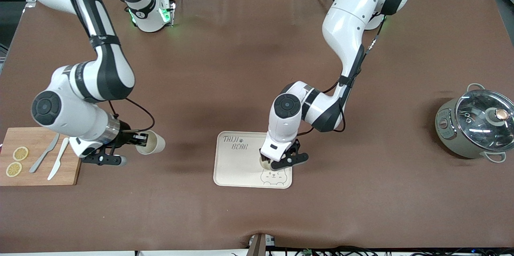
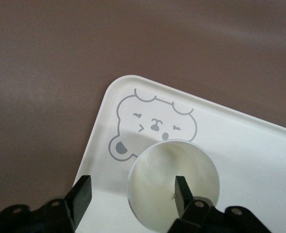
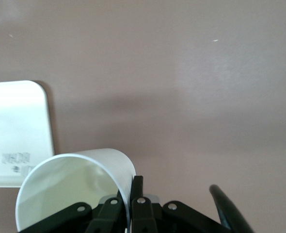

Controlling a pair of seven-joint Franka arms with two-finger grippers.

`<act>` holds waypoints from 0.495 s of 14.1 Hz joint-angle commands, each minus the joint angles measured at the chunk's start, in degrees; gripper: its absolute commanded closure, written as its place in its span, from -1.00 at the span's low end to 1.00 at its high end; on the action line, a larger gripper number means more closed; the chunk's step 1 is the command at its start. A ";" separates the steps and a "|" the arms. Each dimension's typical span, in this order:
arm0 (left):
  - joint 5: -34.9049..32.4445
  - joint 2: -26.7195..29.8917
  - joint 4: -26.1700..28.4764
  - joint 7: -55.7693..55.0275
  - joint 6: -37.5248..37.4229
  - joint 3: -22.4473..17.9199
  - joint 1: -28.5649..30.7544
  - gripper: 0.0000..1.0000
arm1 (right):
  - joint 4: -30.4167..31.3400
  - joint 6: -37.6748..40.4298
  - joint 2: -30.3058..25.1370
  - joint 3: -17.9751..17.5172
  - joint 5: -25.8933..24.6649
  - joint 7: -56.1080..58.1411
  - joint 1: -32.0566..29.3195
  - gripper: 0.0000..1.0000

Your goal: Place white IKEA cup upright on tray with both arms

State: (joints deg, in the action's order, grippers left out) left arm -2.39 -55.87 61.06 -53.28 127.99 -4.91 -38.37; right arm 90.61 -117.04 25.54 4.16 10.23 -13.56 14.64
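Note:
A cream tray (image 1: 237, 167) with "TAIJI BEAR" lettering and a bear drawing lies mid-table. A white cup (image 1: 264, 163) stands upright on it beside the bear. My left gripper (image 1: 283, 160) is low over this cup and open. In the left wrist view (image 2: 131, 187) one finger (image 2: 182, 193) is inside the cup (image 2: 157, 167) and the other is outside, apart from the wall. My right gripper (image 1: 140, 139) is shut on the rim of a second white cup (image 1: 154, 143). It holds that cup on its side over the table between the cutting board and the tray (image 3: 12, 121).
A wooden cutting board (image 1: 40, 179) with two lemon slices (image 1: 20, 153) and two knives lies at the right arm's end. A grey pot with a glass lid (image 1: 476, 125) stands at the left arm's end.

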 commanded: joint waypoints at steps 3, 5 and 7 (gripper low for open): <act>-0.42 5.59 0.55 -1.22 -8.88 -0.19 -0.66 -0.56 | -3.59 0.15 0.92 0.58 0.93 -14.62 7.23 1.00; -0.42 7.96 0.55 -0.60 -11.70 -0.37 -0.39 -0.56 | -5.43 0.06 2.23 0.58 0.67 -19.64 9.34 1.00; -0.42 9.81 0.55 0.62 -14.16 -0.37 -0.04 -0.59 | -7.72 -0.03 4.34 0.58 0.58 -24.12 11.19 1.00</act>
State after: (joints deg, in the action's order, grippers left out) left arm -2.39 -48.75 60.70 -53.23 116.63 -4.93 -38.46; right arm 87.04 -117.42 26.72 4.15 10.23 -33.54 24.31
